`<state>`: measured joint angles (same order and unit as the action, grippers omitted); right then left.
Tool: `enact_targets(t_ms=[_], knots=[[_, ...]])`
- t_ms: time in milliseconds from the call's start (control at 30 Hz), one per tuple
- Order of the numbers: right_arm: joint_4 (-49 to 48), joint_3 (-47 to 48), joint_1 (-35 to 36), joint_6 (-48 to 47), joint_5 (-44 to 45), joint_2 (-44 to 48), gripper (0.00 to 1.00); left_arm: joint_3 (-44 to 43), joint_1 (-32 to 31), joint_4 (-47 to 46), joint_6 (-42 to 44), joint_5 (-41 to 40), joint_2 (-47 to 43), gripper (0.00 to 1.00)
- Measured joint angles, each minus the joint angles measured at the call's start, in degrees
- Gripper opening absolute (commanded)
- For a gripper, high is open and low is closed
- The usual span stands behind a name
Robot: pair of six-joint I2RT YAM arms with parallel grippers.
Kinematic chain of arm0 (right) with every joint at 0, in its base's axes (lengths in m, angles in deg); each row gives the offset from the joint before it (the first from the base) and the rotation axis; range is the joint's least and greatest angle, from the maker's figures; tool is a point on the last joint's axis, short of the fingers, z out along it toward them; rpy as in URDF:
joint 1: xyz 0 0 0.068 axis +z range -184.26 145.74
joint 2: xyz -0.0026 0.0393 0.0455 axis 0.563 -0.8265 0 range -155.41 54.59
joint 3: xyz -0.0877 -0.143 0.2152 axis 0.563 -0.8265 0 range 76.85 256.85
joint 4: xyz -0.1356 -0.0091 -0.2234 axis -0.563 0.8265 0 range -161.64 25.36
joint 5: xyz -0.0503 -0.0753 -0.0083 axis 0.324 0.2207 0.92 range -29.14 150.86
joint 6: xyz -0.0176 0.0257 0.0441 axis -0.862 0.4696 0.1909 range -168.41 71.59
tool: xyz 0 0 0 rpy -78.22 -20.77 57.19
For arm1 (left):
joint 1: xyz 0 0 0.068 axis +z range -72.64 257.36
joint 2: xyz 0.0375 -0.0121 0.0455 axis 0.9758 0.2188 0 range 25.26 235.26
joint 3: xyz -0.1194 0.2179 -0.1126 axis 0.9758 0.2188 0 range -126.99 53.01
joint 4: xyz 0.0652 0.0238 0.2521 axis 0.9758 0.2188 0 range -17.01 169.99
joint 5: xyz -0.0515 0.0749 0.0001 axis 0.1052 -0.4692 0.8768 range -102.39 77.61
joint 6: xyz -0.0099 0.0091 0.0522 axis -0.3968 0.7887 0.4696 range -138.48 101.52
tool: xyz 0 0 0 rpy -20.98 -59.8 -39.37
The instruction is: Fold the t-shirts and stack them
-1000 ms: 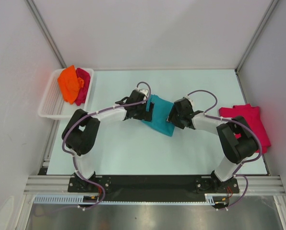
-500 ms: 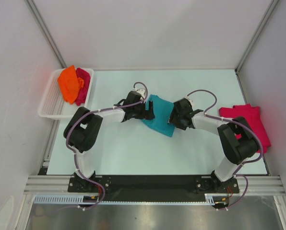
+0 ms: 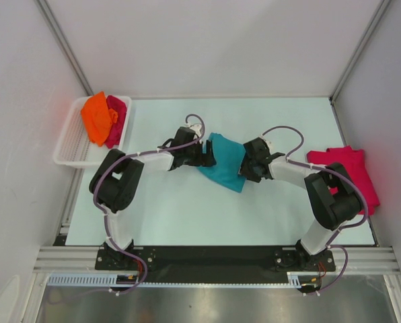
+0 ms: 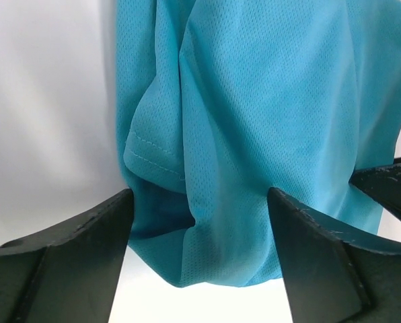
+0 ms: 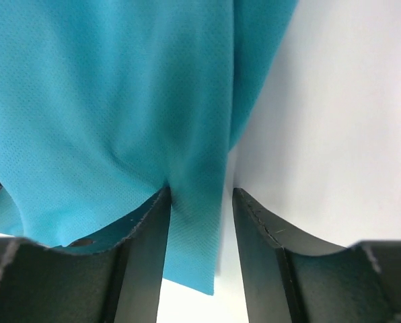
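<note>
Grasping the teal t-shirt (image 3: 222, 165), crumpled mid-frame on the bench (image 3: 187, 215): left gripper (image 4: 199, 195) and right gripper (image 5: 202, 194) each straddle an edge, jaws apart. Next, both should probably pinch the cloth, then lift and spread it.

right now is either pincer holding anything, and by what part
Nothing is clamped yet. The left pincer straddles a bunched edge of the teal t-shirt, jaws wide apart; the right pincer straddles another edge, with a gap beside the cloth.
</note>
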<state>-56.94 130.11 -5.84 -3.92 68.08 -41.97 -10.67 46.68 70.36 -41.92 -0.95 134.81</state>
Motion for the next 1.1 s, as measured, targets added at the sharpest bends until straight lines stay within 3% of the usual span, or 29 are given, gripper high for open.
enact_targets(t_ms=[133,333,600,700,800,833,867,900,933,1033,1100], knots=[[-1.25,0.26,0.02,0.02,-0.76,-0.7,0.49,0.0,0.26,0.81,0.07,0.9,-0.04,0.75],[-3.96,0.48,0.2,0.39,-2.25,-1.38,0.64,-0.31,0.55,2.99,0.09,2.67,-0.26,0.73],[-5.79,0.76,0.35,0.5,-3.21,-1.92,0.64,-0.66,0.61,5.16,-0.13,4.57,-0.33,0.64],[-6.23,0.76,0.35,0.48,-3.37,-2.08,0.55,-0.66,0.61,5.4,-0.76,5.95,-0.26,0.58],[-7.34,0.5,0.33,0.31,-3.76,-2.56,0.36,-0.52,0.61,5.16,-1.66,7.41,0.07,0.51],[-7.85,0.24,0.33,0.39,-4.02,-2.78,0.23,-0.35,0.61,4.94,-2.03,8.0,0.09,0.47],[-8.46,-0.04,0.26,0.48,-4.35,-2.91,0.08,-0.09,0.61,4.63,-2.34,8.57,0.17,0.35],[-9.03,-0.31,0.22,0.31,-4.7,-3.06,0.0,0.15,0.61,4.39,-2.67,9.14,0.33,0.29],[-9.44,-0.52,0.2,0.57,-5.03,-3.39,0.0,0.28,0.61,4.24,-3.17,9.86,0.52,0.26],[-9.57,-0.52,0.0,0.81,-5.29,-3.54,0.0,0.37,0.61,3.8,-4.09,11.61,1.51,0.0],[-9.55,-0.52,-0.02,0.81,-5.25,-3.54,0.0,0.37,0.7,3.34,-4.83,12.57,1.81,0.0]])
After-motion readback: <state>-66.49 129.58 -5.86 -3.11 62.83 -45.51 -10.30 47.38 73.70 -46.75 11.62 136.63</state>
